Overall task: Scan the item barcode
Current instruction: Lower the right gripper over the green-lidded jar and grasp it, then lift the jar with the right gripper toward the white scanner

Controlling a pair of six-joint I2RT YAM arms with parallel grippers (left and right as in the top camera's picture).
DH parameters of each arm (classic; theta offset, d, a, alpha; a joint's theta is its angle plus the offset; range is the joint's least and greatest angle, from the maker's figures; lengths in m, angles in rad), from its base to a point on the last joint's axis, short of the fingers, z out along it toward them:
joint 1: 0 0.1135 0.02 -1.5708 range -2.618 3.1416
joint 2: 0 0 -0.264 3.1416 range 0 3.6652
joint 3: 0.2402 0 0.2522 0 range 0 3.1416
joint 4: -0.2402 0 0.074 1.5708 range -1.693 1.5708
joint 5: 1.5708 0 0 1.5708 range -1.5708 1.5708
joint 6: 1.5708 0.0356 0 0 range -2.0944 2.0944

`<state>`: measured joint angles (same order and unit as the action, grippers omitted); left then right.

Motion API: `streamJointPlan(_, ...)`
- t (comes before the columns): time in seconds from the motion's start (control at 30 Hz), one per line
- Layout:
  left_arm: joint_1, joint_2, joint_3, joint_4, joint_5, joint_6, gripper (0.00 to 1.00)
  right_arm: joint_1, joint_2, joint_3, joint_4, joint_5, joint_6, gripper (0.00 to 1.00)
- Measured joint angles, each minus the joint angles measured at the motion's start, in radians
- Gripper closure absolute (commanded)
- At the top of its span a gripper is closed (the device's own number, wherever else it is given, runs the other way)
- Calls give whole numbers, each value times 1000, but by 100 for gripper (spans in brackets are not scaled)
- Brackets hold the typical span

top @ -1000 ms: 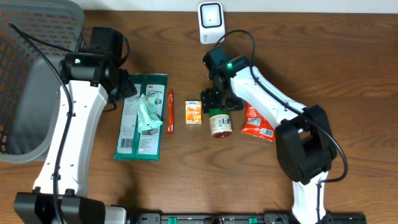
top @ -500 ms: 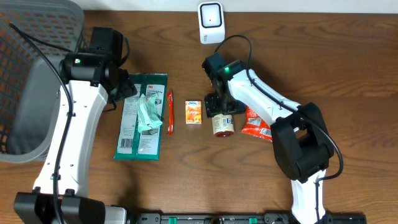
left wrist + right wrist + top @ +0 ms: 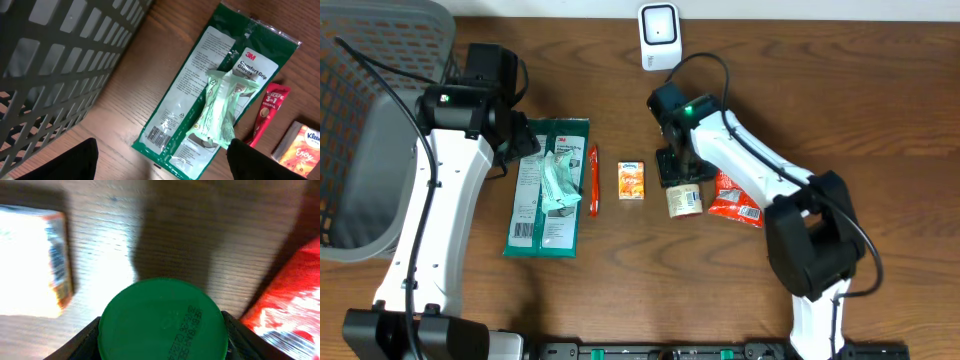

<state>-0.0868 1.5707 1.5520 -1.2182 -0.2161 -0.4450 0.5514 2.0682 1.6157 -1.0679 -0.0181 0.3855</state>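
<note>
A small jar [image 3: 684, 200] with a green lid [image 3: 162, 322] stands at mid-table. My right gripper [image 3: 677, 170] is over it. In the right wrist view its two dark fingers [image 3: 85, 340] press against both sides of the lid, so my right gripper [image 3: 162, 330] is shut on the jar. The white barcode scanner [image 3: 659, 35] stands at the table's far edge, straight beyond the jar. My left gripper [image 3: 160, 167] hangs open and empty over a green 3M packet [image 3: 210, 100], whose barcode faces up.
A grey mesh basket [image 3: 360, 120] fills the left side. A red stick sachet [image 3: 592, 180] and an orange tissue pack [image 3: 632, 180] lie between the green packet [image 3: 548, 185] and the jar. A red snack packet [image 3: 732, 195] lies just right of the jar.
My right gripper has stayed over the jar and its jaws have narrowed onto the lid; the jar has shifted slightly right. The left arm has not moved.
</note>
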Motion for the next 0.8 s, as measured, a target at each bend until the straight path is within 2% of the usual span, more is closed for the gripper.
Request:
streamJointPlan(0.03,0,0,0,0,0,0,18,0,-17,0,-1,0,-3,59)
streamJointPlan(0.1,0,0,0,0,0,0,18,0,-72,0,-8,0,-6,61)
streamJointPlan(0.4,0,0,0,0,0,0,18,0,-164,-7,-43,29,-13,55)
streamJointPlan(0.5,0,0,0,0,0,0,18,0,-164,-24,-23,54,-14,45)
streamJointPlan(0.57,0,0,0,0,0,0,18,0,-164,-29,3,64,-23,29)
streamJointPlan(0.63,0,0,0,0,0,0,18,0,-164,-16,-11,51,-38,20)
streamJointPlan(0.7,0,0,0,0,0,0,18,-5,-164,16,-36,28,-51,16)
streamJointPlan(0.8,0,0,0,0,0,0,18,-14,-164,143,-76,-15,-120,6)
